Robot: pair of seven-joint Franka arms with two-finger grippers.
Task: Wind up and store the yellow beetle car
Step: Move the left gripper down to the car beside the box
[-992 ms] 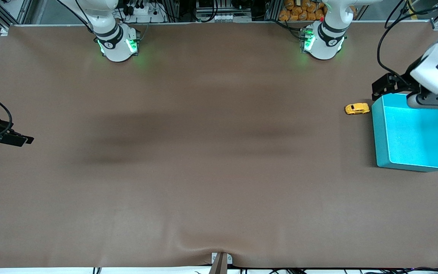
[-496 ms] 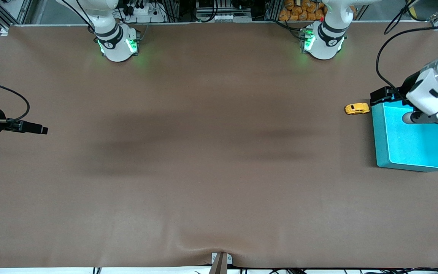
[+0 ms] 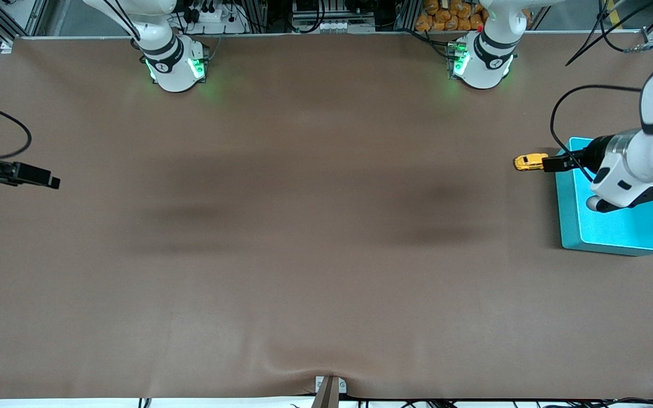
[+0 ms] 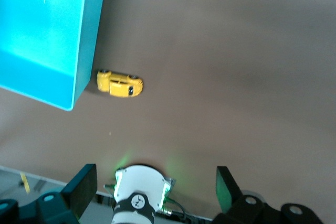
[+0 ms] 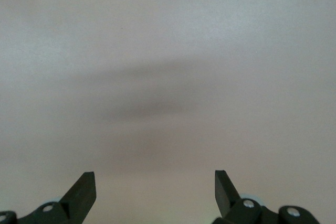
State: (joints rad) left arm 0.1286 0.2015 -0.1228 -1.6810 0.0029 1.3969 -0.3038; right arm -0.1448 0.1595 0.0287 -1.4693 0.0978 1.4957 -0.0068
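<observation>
Your left gripper [image 3: 550, 164] is hanging wide open and empty over the yellow beetle car [image 3: 531, 162], which is sitting just beside the teal bin [image 3: 615, 235], ready for a grab. Your right gripper [image 3: 49, 181], also spread and empty, is waiting over bare table.

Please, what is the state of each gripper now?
Left gripper: open, empty, above the car.
Right gripper: open, empty, over bare table.
</observation>
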